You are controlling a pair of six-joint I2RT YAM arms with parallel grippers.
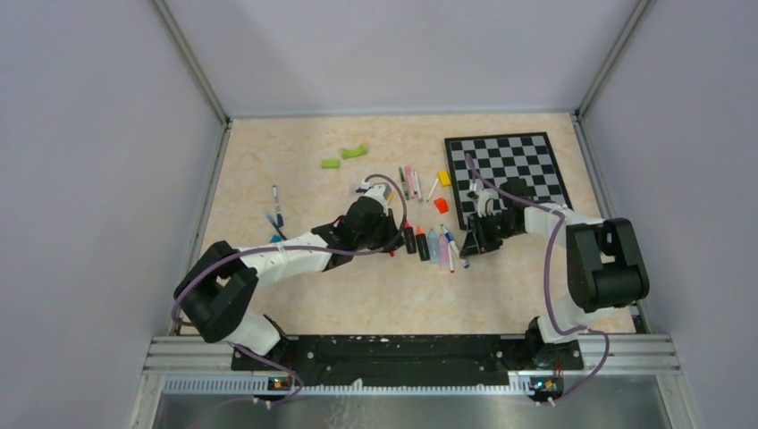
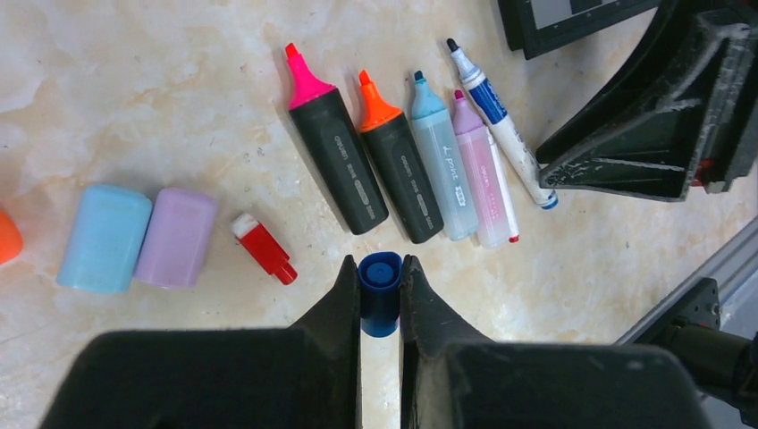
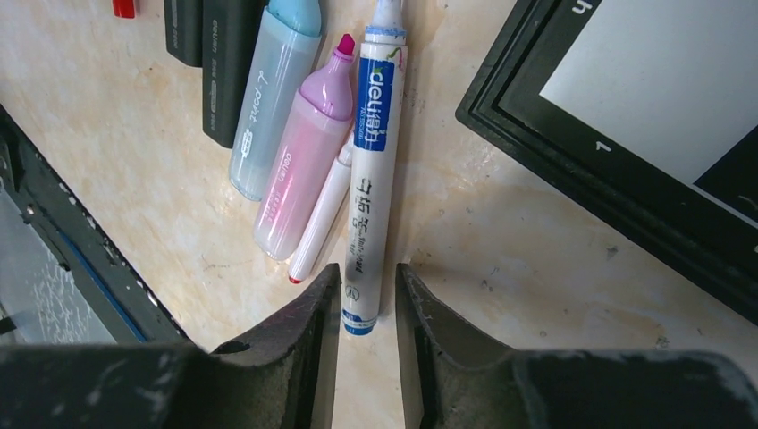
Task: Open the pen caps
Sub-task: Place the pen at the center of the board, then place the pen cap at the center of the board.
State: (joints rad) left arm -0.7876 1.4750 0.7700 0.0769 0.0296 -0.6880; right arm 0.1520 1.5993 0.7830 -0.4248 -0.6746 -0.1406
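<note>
My left gripper (image 2: 380,268) is shut on a dark blue pen cap (image 2: 380,299), held just above the table. Uncapped pens lie in a row ahead of it: a black highlighter with a pink tip (image 2: 335,156), a black one with an orange tip (image 2: 400,170), a cyan one (image 2: 442,165), a pink one (image 2: 483,174) and a white-and-blue marker (image 2: 505,130). Loose light blue (image 2: 105,237), purple (image 2: 176,237) and red (image 2: 264,248) caps lie to the left. My right gripper (image 3: 368,277) is open, its fingers on either side of the marker's (image 3: 371,170) rear end, not touching it.
A black chessboard (image 1: 509,174) lies at the back right, its frame close to my right gripper. Green curved pieces (image 1: 355,151), a yellow block (image 1: 444,178) and an orange block (image 1: 441,205) lie behind the row. More pens lie at the back (image 1: 411,183) and the left (image 1: 277,204).
</note>
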